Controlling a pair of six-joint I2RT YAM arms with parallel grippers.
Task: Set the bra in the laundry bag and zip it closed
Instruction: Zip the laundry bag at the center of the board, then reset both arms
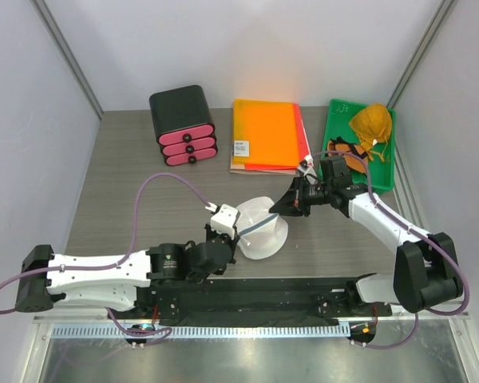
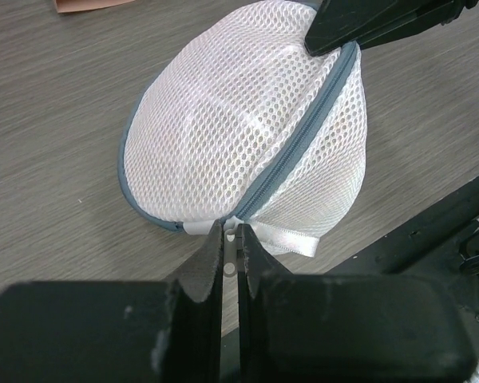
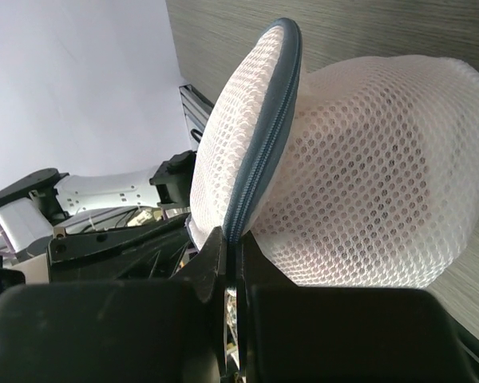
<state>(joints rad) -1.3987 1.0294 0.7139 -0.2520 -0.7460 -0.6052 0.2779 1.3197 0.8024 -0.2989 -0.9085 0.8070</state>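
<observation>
nearest the bases, we are finding the left gripper (image 2: pixel 231 239) clamping its jaws, nearly together, on the white ribbon tab (image 2: pixel 291 239) at the near end of the laundry bag (image 2: pixel 223 120). the bag is sitting mid-table (image 1: pixel 120 159), between the two arms, its domed halves folded together. we are reading it as open white mesh, honeycomb-holed, springy enough to be holding a rounded shell shape. the grey zipper (image 2: pixel 295 148) is running as a woven tape band over the dome from the tab to the far rim. at that far rim the right gripper (image 3: pixel 231 239) is pinching the zipper edge, jaws all but meeting. we are not seeing the bra in any view; whether it is lying inside we cannot tell. we are judging the zipping step to be in hand. the next move is calling for both grippers to open and let go of the bag; the mesh is likely flexing and the slider is too small for us to locate. farther back, a black-and-pink drawer unit (image 1: pixel 182 125), glossy orange folders (image 1: pixel 265 134) and a green tray (image 1: pixel 339 112) carrying a mustard cloth pouch (image 1: pixel 371 122) are standing well apart.
</observation>
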